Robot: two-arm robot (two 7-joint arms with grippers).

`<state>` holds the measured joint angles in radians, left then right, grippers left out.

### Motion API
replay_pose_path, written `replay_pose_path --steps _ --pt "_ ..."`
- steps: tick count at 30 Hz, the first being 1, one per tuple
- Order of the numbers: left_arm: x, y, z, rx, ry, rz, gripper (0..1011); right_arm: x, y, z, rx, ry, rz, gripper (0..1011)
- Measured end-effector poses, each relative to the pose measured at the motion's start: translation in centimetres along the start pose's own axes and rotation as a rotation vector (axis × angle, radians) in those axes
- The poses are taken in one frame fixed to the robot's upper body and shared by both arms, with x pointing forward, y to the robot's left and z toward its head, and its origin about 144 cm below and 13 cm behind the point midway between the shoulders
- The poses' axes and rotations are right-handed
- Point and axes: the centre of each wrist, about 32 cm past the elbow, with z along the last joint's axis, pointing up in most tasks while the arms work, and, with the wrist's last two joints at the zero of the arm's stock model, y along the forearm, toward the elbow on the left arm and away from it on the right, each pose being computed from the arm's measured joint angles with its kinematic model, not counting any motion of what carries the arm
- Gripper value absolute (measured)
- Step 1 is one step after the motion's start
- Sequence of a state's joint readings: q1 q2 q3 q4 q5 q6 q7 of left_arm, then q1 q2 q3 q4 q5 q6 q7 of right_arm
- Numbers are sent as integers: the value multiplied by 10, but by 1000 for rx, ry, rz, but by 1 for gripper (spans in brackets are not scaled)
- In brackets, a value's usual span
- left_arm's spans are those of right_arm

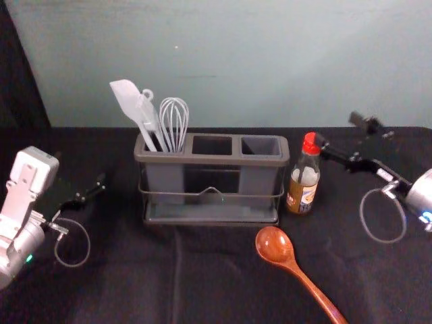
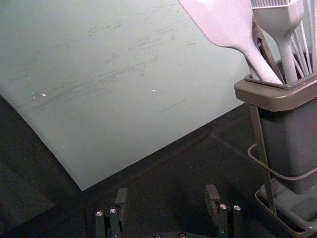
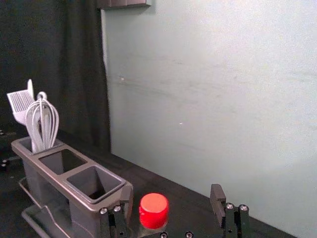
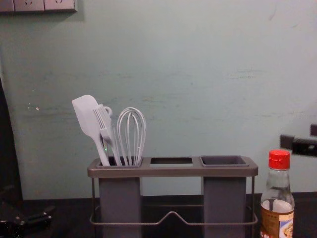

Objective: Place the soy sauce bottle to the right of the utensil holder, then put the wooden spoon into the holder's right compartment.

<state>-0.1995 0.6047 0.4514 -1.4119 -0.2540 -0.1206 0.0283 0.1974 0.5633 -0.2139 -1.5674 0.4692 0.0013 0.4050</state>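
The right gripper (image 1: 339,130) is hovering wide near the soy sauce bottle (image 1: 304,182), while the left gripper (image 1: 79,170) is hanging wide left of the utensil holder (image 1: 212,160).

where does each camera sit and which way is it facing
Head: on the robot's head, facing forward and down at the utensil holder; arms at both sides.
Chest: lower, facing forward at the holder side-on; parts of both grippers at the edges.
Left wrist: left arm, facing the wall and holder's left end, past the open left gripper.
Right wrist: right arm, facing holder, wall and soy sauce bottle, past the open right gripper.
Head and chest share holder and bottle.
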Motion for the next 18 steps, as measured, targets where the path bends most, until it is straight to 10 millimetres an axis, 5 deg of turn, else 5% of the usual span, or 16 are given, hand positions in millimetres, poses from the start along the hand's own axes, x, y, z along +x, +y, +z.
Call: replay_pose_path --steps 18 --pt "0 0 0 0 0 0 1011 -40 -57 79 -84 -50 173 1002"
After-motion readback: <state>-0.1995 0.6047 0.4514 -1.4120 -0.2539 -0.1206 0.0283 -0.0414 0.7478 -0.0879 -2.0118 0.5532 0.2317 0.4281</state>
